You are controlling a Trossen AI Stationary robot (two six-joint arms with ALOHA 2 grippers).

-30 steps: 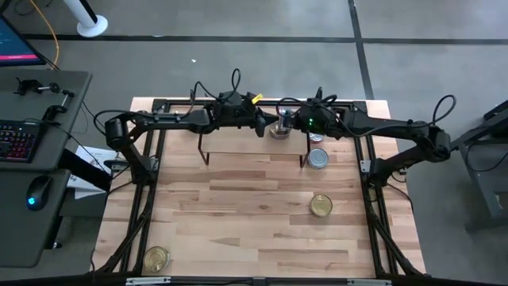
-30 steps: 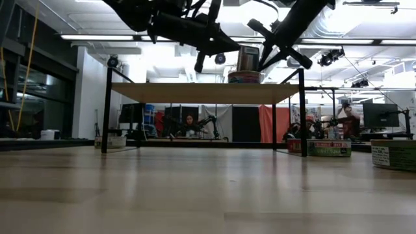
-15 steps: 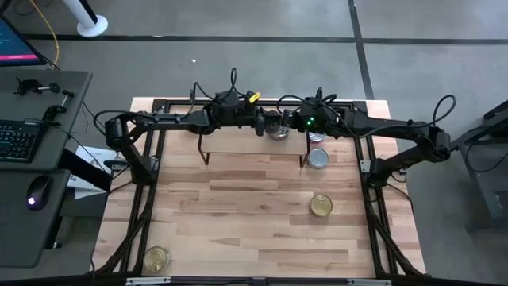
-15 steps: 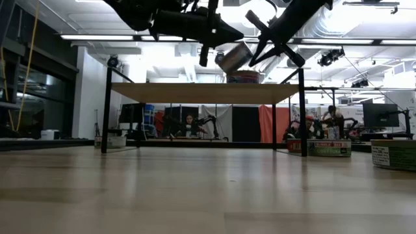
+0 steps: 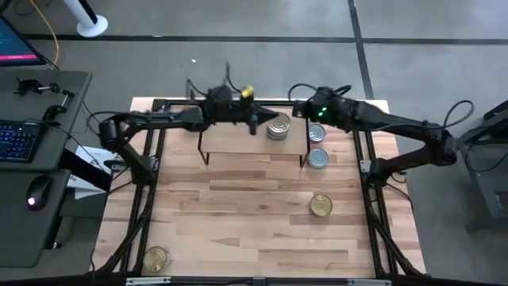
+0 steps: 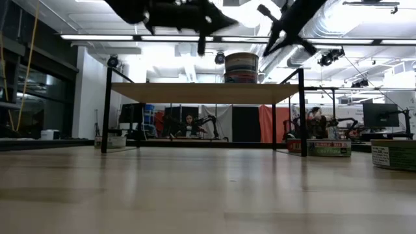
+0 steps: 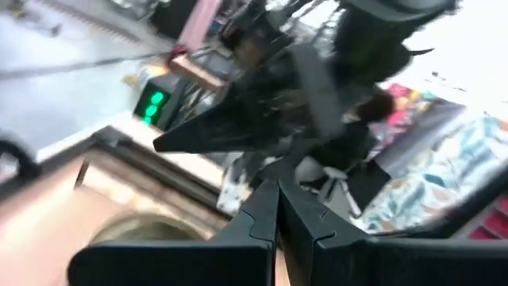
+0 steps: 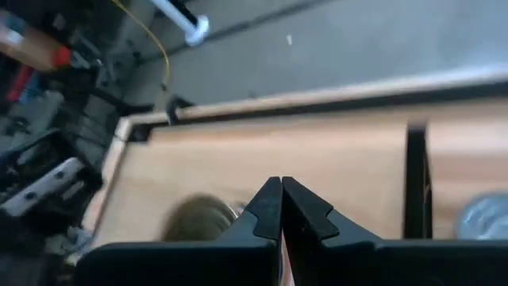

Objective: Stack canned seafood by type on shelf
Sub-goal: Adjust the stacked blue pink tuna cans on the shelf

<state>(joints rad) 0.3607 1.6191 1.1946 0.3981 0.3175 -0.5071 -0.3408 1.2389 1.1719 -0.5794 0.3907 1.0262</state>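
On the shelf's wood top [image 6: 195,93], near its right end, two tins stand stacked [image 6: 241,67]; from above, the stack [image 5: 278,127] shows a silver top. My left gripper [image 5: 255,125] hangs shut just left of the stack and above it, and the tin's top [image 7: 147,230] shows below its fingers. My right gripper [image 5: 296,111] hangs shut to the stack's far right, also above it. In the low view both grippers, the left [image 6: 201,45] and the right [image 6: 269,47], are clear of the stack. The right wrist view shows a blurred tin [image 8: 202,218].
Two silver tins [image 5: 317,133] [image 5: 317,159] lie on the table by the shelf's right legs. A gold tin [image 5: 321,206] lies nearer, and another gold tin [image 5: 156,258] sits at the near left corner. The shelf's left part [image 5: 230,139] is bare wood.
Both grippers, which flanked the upper tin, have risen and drawn apart, the left toward the table's left, the right toward its far right. The upper tin, tilted half a second ago, now lies level on the lower one.
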